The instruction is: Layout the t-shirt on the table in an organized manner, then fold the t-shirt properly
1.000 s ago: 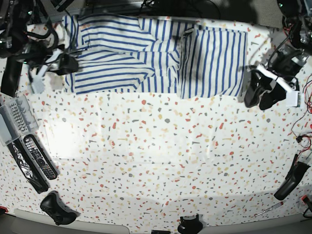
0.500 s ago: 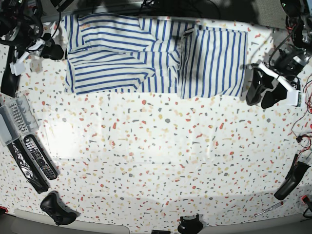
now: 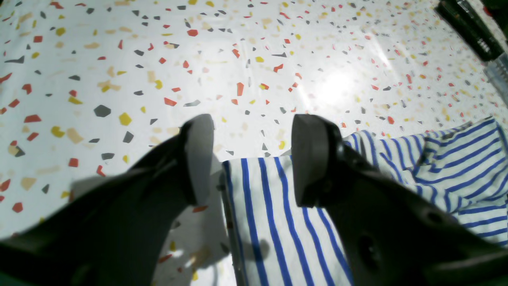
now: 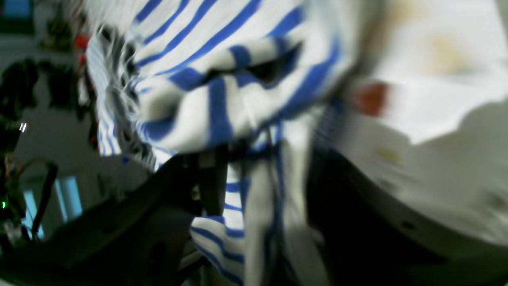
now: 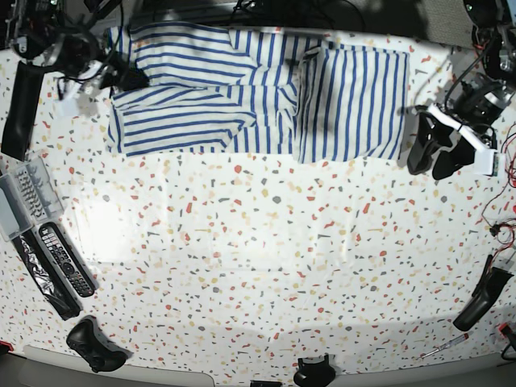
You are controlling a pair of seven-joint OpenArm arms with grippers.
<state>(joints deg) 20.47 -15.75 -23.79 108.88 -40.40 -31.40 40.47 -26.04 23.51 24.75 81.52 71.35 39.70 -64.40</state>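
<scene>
The t-shirt (image 5: 258,89), white with blue stripes, lies along the far edge of the table (image 5: 266,258), its right part folded into a neat panel. My right gripper (image 5: 129,79) is at the shirt's left sleeve edge. The blurred right wrist view shows bunched striped cloth (image 4: 238,107) between the jaws of the gripper (image 4: 270,174), which stand partly open. My left gripper (image 5: 427,171) hovers at the shirt's front right corner. In the left wrist view it (image 3: 254,131) is open and empty above that corner (image 3: 278,222) and bare table (image 3: 238,47).
Remotes (image 5: 60,258), a grey tray (image 5: 20,193) and a black bar (image 5: 18,109) line the left edge. A game controller (image 5: 93,343) sits front left. A black tool (image 5: 480,298) and a screwdriver (image 5: 443,347) lie front right.
My right gripper moved from above the table left of the shirt, to the right, onto the left sleeve. The sleeve edge has shifted slightly. The left arm has barely moved.
</scene>
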